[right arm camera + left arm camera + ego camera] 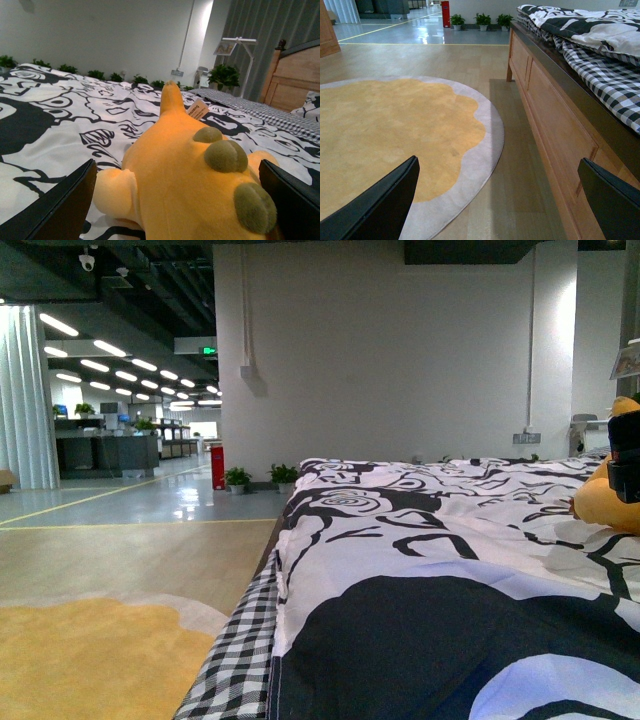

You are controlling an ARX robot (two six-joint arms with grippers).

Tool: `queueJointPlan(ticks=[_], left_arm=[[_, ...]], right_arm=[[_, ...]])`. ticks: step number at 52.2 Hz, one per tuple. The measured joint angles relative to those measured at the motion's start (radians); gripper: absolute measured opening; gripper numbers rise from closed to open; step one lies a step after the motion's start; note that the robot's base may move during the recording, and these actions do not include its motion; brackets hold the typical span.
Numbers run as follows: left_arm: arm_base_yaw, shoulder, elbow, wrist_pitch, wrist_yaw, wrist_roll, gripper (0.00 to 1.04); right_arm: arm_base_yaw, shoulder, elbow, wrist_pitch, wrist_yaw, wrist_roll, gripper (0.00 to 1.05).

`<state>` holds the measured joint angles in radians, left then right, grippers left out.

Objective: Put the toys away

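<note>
The toy, an orange-yellow plush animal with olive-green bumps and a small pale tag, lies on the black-and-white bedcover. My right gripper is open, and its two dark fingers stand on either side of the plush without closing on it. In the front view the plush shows at the far right edge, partly hidden by the dark right gripper. My left gripper hangs open over the floor beside the bed, holding nothing.
A round yellow rug with a grey border lies on the wood floor. The wooden bed side runs along it, topped by a checked sheet. A wooden headboard rises behind the plush. Potted plants and a red object stand by the far wall.
</note>
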<state>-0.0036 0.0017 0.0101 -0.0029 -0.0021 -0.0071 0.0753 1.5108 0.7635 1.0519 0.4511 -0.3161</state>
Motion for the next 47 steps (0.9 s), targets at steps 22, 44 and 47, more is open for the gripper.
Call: queueJointPlan(ticks=[22, 44, 47], left_arm=[[0.000, 0.000, 0.000, 0.000, 0.000, 0.000, 0.98], [0.000, 0.000, 0.000, 0.000, 0.000, 0.000, 0.98], [0.000, 0.000, 0.000, 0.000, 0.000, 0.000, 0.98]], right_arm=[[-0.048, 0.093, 0.052, 0.018, -0.029, -0.063, 0.98], [-0.022, 0.117, 0.022, 0.092, -0.045, -0.119, 0.42], [-0.020, 0.117, 0.021, 0.092, -0.048, -0.119, 0.34]])
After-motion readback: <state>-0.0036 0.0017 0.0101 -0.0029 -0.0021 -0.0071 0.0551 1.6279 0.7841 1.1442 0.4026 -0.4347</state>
